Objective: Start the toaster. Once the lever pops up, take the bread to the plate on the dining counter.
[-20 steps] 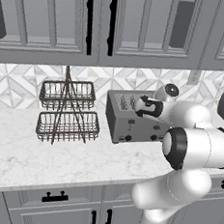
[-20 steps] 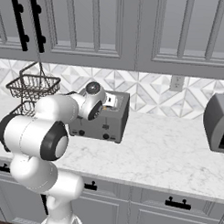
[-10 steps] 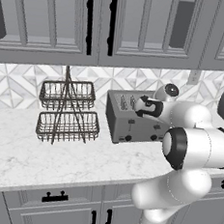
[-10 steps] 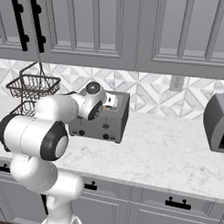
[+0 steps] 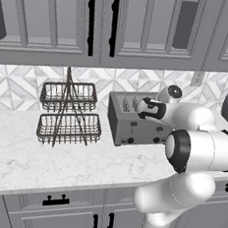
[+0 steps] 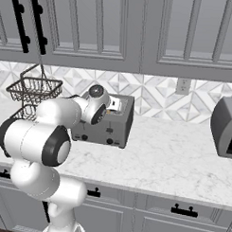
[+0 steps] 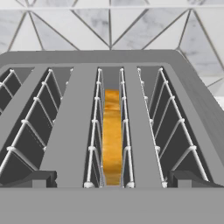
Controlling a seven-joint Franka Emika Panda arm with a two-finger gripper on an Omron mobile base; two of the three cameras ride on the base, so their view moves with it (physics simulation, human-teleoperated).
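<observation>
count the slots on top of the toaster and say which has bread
4 slots in the toaster, side by side. The bread stands in the third from the left in the hand view; the rest look empty.

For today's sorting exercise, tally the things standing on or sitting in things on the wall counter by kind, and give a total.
Toaster: 1
Bread slice, in the toaster's slot: 1
Wire two-tier basket rack: 1
Dark grey appliance at the counter's far end, partly cut off: 1
Total: 4
</observation>
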